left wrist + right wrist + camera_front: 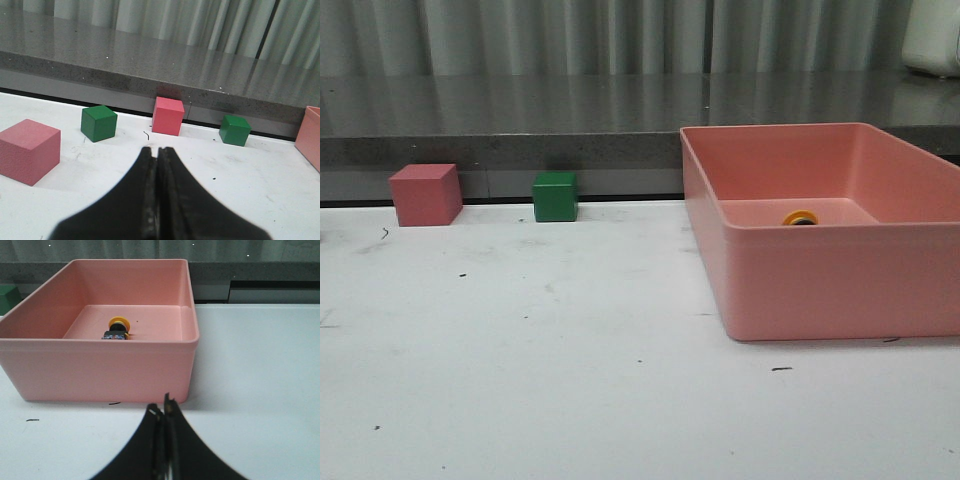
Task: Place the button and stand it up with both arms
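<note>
The button point(117, 328), a yellow round cap on a black and bluish base, lies on its side on the floor of the pink bin point(100, 362). In the front view only the button's yellow cap point(800, 217) peeks over the bin's front wall point(840, 280). My right gripper point(161, 407) is shut and empty, low over the white table, short of the bin's near wall. Over the table's left part, my left gripper point(156, 149) is also shut and empty. Neither arm shows in the front view.
A pink cube point(425, 194) and a green cube point(555, 197) stand at the table's back edge, left of the bin. The left wrist view shows two pink cubes point(28, 150) point(168, 115) and two green cubes point(99, 123) point(235, 130). A grey ledge point(520, 120) runs behind.
</note>
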`<action>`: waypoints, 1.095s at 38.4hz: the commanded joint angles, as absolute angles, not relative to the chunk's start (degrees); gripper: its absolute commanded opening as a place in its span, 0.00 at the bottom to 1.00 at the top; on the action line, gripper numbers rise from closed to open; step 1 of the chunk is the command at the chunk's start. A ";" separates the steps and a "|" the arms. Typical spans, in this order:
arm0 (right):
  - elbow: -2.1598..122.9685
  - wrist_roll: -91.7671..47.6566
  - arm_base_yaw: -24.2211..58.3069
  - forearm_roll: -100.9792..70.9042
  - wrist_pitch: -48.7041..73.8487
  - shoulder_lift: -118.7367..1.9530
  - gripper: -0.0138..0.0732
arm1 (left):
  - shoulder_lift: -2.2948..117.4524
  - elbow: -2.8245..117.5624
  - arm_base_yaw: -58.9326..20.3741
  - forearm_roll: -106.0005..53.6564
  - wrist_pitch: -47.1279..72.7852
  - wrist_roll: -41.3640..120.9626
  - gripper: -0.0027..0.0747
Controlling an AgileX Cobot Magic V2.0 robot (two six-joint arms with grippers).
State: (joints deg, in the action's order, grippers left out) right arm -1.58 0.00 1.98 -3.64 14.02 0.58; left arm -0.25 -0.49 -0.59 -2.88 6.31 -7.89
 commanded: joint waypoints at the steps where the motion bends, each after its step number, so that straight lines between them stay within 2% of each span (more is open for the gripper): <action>1: -1.40 -0.83 1.58 -3.97 9.91 1.65 0.08 | -1.40 -1.31 -0.54 -3.16 1.32 -8.15 0.01; 26: -1.40 -0.83 1.58 -3.97 9.35 1.65 0.08 | -1.40 -1.31 -0.54 -3.16 1.32 -8.15 0.01; 30: -1.40 -0.83 1.58 -4.10 5.42 1.65 0.08 | -1.40 -1.31 -0.54 -3.16 -0.86 -8.15 0.01; 34: -1.35 -0.83 1.58 -4.37 0.33 1.65 0.08 | -1.40 -1.17 -0.54 -3.16 -10.49 -8.15 0.01; 37: 0.75 -0.83 1.58 -4.37 -1.22 1.65 0.08 | -1.18 2.09 -0.54 -3.16 -11.95 -8.15 0.01; 42: 11.97 -0.83 1.58 -4.37 5.49 -0.88 0.08 | 4.75 12.61 -0.54 4.08 -6.47 -8.15 0.01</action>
State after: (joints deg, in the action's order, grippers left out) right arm 5.35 0.00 1.98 -4.25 7.17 0.58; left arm 1.32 6.85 -0.59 1.22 -3.85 -7.89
